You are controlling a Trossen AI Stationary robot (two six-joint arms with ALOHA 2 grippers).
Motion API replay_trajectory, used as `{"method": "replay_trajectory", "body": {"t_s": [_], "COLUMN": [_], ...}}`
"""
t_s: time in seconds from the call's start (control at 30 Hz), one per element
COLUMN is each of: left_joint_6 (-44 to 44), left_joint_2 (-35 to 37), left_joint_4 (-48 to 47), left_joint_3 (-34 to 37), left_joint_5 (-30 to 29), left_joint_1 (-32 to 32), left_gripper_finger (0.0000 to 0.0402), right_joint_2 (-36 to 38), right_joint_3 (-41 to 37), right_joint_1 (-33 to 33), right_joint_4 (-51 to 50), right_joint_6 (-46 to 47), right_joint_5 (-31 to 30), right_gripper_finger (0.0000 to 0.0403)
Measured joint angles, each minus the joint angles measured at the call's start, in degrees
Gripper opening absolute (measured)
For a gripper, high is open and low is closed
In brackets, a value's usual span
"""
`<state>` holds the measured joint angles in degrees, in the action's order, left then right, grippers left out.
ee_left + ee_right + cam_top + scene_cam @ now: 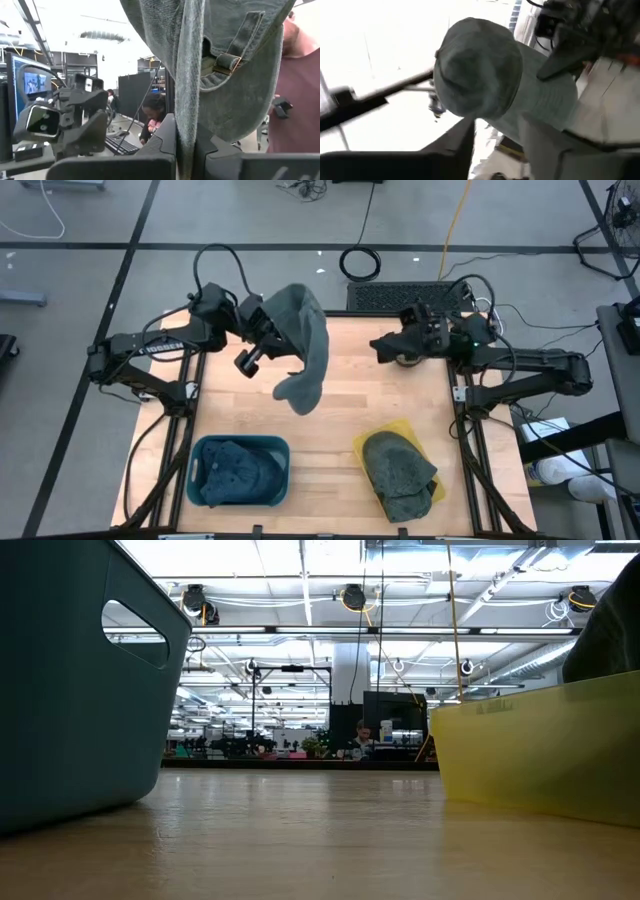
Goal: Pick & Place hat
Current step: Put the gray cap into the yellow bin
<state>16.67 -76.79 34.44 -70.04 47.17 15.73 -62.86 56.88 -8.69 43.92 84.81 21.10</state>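
A grey-green hat (303,348) hangs in the air over the far middle of the table, held by my left gripper (274,326), which is shut on it. In the left wrist view the hat (235,75) fills the upper picture, with its back strap and buckle (226,62) showing. My right gripper (384,345) is open over the far right part of the table, pointing toward the hat and apart from it. The right wrist view shows the hat's crown (477,70) beyond the open fingers. Neither gripper shows in the low view. My left gripper pinches a fold of the hat's edge (187,131) between its two fingers. The fingers come at it about level, from the table's left side. The hat is lifted clear of the table and hangs down past the fingers, slack.
A blue bin (206,450) with hats inside stands at the near left; it also shows in the low view (70,690). A yellow tray (402,428) with more hats stands at the near right, likewise in the low view (540,745). Bare wood lies between them and under the hat.
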Motion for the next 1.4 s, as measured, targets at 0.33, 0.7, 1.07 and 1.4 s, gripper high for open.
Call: {"method": "replay_trajectory", "body": {"t_s": [0.33,0.7,1.07,1.4], "left_joint_6": [-1.14,7.99,12.41,14.02], "left_joint_2": [0.0,-0.04,-0.04,-0.04], "left_joint_4": [-6.75,-14.02,-20.91,-19.44], "left_joint_3": [0.0,0.02,0.02,0.02], "left_joint_5": [-0.23,0.86,-4.11,-5.12], "left_joint_1": [0.38,1.11,1.14,1.11], "left_gripper_finger": [0.0009,0.0009,0.0009,0.0009], "right_joint_2": [-7.21,-13.41,-15.79,-15.74], "right_joint_3": [0.0,0.0,6.85,7.67], "right_joint_1": [0.18,0.26,0.52,1.18], "right_joint_4": [3.75,8.41,10.26,7.83], "right_joint_6": [19.67,21.59,9.73,5.4], "right_joint_5": [0.22,-1.64,-3.06,-4.38], "right_gripper_finger": [0.0331,0.0357,0.0325,0.0227]}}
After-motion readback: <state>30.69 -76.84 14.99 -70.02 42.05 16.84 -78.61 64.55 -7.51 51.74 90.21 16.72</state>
